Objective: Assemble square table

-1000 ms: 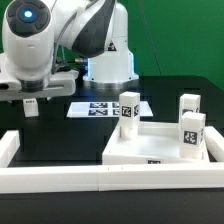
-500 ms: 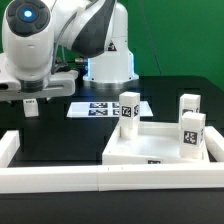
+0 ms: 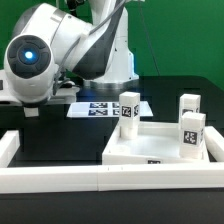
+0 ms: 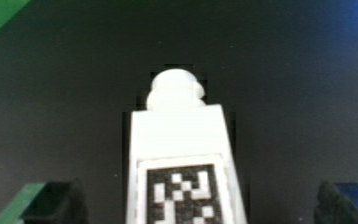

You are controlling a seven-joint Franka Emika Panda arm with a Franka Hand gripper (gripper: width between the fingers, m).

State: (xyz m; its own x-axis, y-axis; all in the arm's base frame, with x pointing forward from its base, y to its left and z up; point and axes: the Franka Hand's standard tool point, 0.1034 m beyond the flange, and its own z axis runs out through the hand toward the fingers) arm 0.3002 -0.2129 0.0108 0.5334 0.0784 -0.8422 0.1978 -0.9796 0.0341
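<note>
1. Exterior view: the Panda arm leans over the black table at the exterior view's left, its gripper [image 3: 31,108] open just above a white tagged leg [image 3: 31,109].
2. The square tabletop [image 3: 155,143] lies at the exterior view's right, against the white border wall [image 3: 60,180], three legs standing upright on it.
3. The marker board [image 3: 108,108] lies behind the tabletop.
4. Wrist view: the leg [image 4: 179,150] lies between both fingertips [image 4: 43,203] over dark tabletop.
</note>
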